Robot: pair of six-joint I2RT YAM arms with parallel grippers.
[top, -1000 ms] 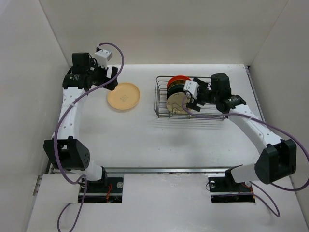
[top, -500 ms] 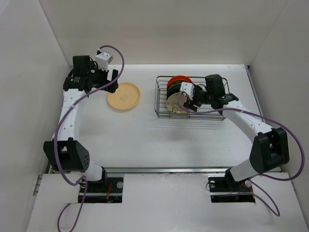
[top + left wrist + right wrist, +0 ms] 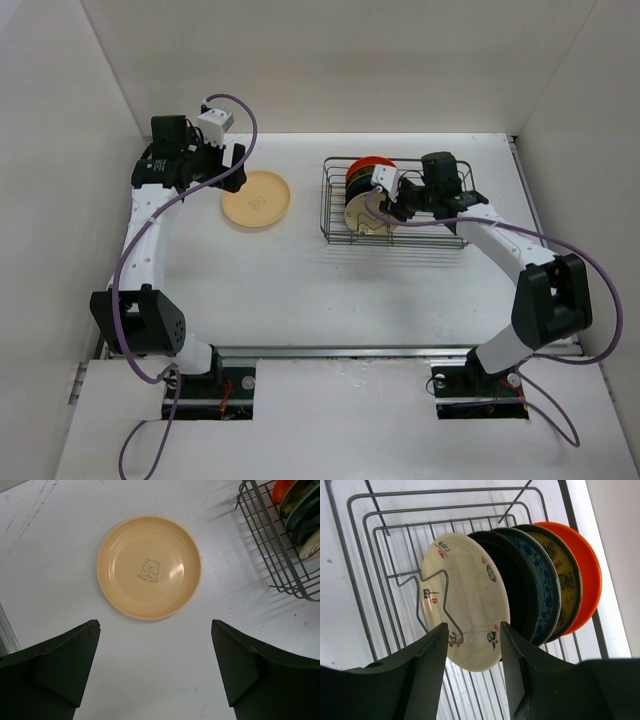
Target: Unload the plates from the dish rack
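Note:
The wire dish rack (image 3: pixel 440 238) (image 3: pixel 370 625) holds several plates on edge: a cream plate (image 3: pixel 362 215) (image 3: pixel 465 580) in front, then dark teal patterned ones (image 3: pixel 547 585), a yellow patterned one (image 3: pixel 568 575) and an orange-red one (image 3: pixel 370 163) (image 3: pixel 589 570). My right gripper (image 3: pixel 385 207) (image 3: pixel 472 625) reaches into the rack, its jaws partly closed astride the cream plate's rim, with gaps still showing. A peach plate (image 3: pixel 258 197) (image 3: pixel 149 566) lies flat on the table left of the rack. My left gripper (image 3: pixel 228 168) (image 3: pixel 155 625) hovers wide open and empty by the peach plate.
White walls close in the table on the left, back and right. The rack's corner (image 3: pixel 280 555) shows at the right of the left wrist view. The right arm's purple cable (image 3: pixel 420 226) drapes over the rack.
The right gripper has moved left and deeper into the rack, and its jaws have narrowed around the cream plate. The left arm has barely moved.

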